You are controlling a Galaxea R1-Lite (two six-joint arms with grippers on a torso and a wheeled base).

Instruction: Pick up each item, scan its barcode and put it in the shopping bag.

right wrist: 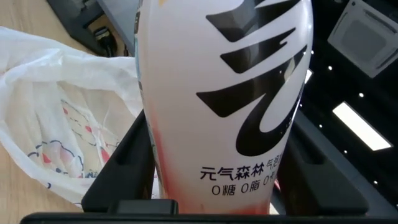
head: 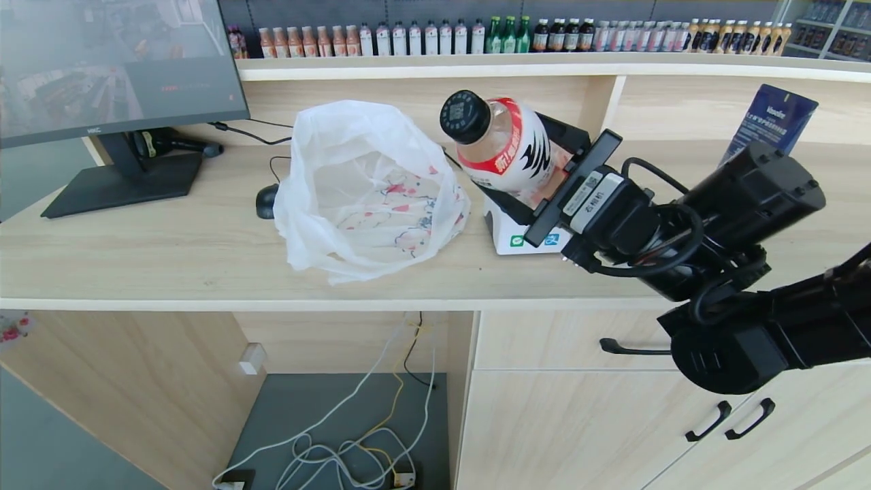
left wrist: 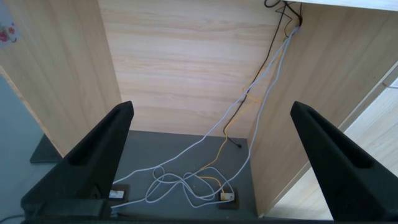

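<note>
The left hand point(left wrist: 211, 107) hangs low under the tabletop point(head: 170, 258), fingers spread wide, facing loose cables point(left wrist: 186, 180). Above the tabletop, the right hand point(head: 541, 178) pinches the bottle point(head: 507, 146) by its body. The bottle's long axis tilts, cap up and leftward, over the white scanner point(head: 517, 237). Just beside it, the shopping bag point(head: 367, 184) gapes upward. The monitor point(head: 109, 61) stands well left.

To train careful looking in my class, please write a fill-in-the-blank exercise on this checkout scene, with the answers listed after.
1. The right gripper is shut on a tilted ____, held over the scanner.
2. That item's cap is ____ in colour.
3. A small dark ____ sits on the counter beside the shopping bag.
4. The left gripper is ____ and holds nothing.
Missing words: bottle; black; mouse; open.
</note>
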